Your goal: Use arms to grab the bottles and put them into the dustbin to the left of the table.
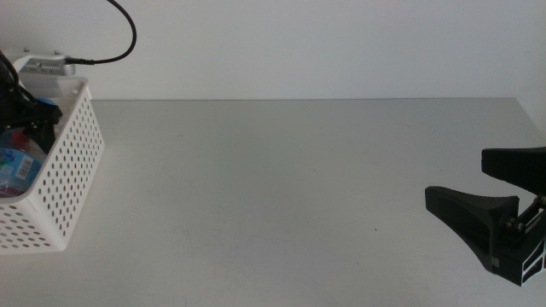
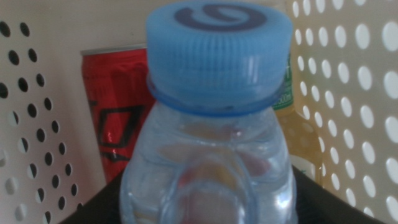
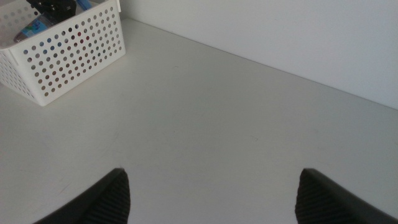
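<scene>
Gripping clear ribbed water bottle inside perforated white dustbin at table's left edge: left gripper. Red can behind (left wrist only). Right gripper wide, right edge.

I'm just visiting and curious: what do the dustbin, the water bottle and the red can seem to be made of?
Dustbin: likely moulded white plastic, matt, with evenly punched round holes.
Water bottle: clear, glossy plastic, see-through with highlights; its blue cap looks like ribbed opaque plastic.
Red can: probably thin metal, with a silvery top rim and shiny printed skin.
The left gripper holds the bottle inside the dustbin; the right gripper waits, open.
</scene>
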Available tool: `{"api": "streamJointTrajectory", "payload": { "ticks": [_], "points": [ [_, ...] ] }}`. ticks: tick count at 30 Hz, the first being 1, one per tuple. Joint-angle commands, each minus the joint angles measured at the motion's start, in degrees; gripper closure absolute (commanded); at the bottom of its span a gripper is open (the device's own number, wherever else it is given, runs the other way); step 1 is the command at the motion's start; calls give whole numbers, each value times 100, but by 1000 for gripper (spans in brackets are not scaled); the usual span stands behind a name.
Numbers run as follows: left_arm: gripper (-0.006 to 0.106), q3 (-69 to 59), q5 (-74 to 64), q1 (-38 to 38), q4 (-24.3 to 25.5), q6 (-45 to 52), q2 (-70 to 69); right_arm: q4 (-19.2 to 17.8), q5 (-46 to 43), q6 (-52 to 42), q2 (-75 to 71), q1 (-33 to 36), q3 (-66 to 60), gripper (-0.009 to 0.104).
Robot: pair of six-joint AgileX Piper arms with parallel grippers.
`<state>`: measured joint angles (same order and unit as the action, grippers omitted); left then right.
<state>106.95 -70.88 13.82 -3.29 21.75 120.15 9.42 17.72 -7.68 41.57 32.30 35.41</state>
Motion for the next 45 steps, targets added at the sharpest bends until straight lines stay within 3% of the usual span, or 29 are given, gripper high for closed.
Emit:
{"api": "streamJointTrajectory", "payload": {
  "ticks": [1,6,17,26,33,36,39,42,45],
  "points": [
    [39,179,-101,-5,-224,-124,-350,-20,-386,-87,-18,9,200,27],
    [7,249,-134,-5,-3,-561,-350,-20,-386,-87,-18,9,200,27],
    [7,516,-452,-5,-13,-1133,-931,-20,-386,-87,-18,9,200,27],
    [7,511,-458,-148,-1130,-1132,-1840,-20,-386,-87,-18,9,200,27],
    [7,511,-458,-623,-1247,-646,-2826,-20,-386,-87,-18,9,200,27],
    [7,368,-375,-1051,-1111,-888,-3328,-20,-386,-87,-18,9,200,27],
    [7,-248,73,-1599,-632,-1119,-3917,-20,-386,-87,-18,9,200,27],
    [7,-1373,930,-2101,-98,-1357,-4690,-20,-386,-87,-18,9,200,27],
    [7,-2692,2232,-2308,-18,-1668,-5581,-20,-386,-87,-18,9,200,27]
  ]
}}
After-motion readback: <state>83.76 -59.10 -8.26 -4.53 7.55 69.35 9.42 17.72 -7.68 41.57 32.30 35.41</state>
